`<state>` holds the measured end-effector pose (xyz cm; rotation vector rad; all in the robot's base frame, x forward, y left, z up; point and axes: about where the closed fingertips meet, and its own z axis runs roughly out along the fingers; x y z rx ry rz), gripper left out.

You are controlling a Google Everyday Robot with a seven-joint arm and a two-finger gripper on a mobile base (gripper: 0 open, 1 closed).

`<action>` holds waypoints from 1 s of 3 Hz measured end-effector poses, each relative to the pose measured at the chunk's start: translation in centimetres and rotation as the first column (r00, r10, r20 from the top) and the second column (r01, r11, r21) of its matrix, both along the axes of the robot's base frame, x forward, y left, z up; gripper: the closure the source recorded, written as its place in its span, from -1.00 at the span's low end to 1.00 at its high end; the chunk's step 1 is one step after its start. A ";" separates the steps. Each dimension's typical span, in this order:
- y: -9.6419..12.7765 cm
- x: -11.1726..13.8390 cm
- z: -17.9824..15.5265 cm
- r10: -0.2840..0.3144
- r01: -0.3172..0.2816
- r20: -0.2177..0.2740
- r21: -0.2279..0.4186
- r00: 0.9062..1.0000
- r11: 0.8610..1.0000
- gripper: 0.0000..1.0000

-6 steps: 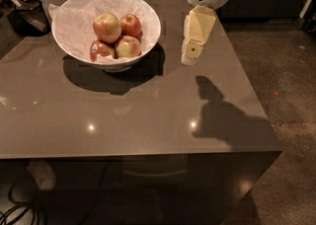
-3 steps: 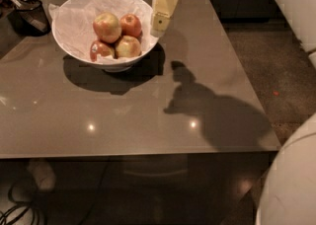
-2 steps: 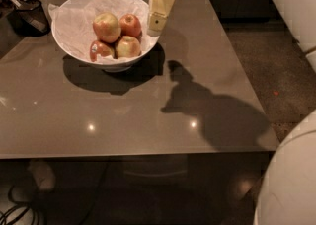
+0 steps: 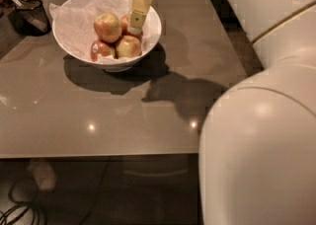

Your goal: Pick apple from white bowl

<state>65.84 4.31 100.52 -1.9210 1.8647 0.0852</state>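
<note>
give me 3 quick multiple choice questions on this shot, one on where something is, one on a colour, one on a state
1. Where is the gripper?
A) over the right part of the white bowl, low by the fruit
B) above the dark container
C) over the table's near edge

2. What colour is the paper lining the bowl?
A) red
B) white
C) blue

3. What state is the apple, the largest one, in?
A) lifted clear of the bowl
B) lying on the table
C) resting in the bowl among the smaller apples

Answers:
1 A, the gripper's tip hangs inside the bowl's rim, right of the largest apple.
2 B, crinkled white paper shows above the rim.
3 C, it sits on the paper with smaller apples beside it.
</note>
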 end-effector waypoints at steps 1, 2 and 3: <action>2.1 1.3 -0.3 0.042 -0.042 -0.012 0.013 0.999 0.999 -0.74; 3.5 2.4 -0.6 0.066 -0.065 -0.016 0.027 0.998 0.998 -0.68; 4.8 3.3 -0.9 0.086 -0.085 -0.014 0.040 0.996 0.996 -0.76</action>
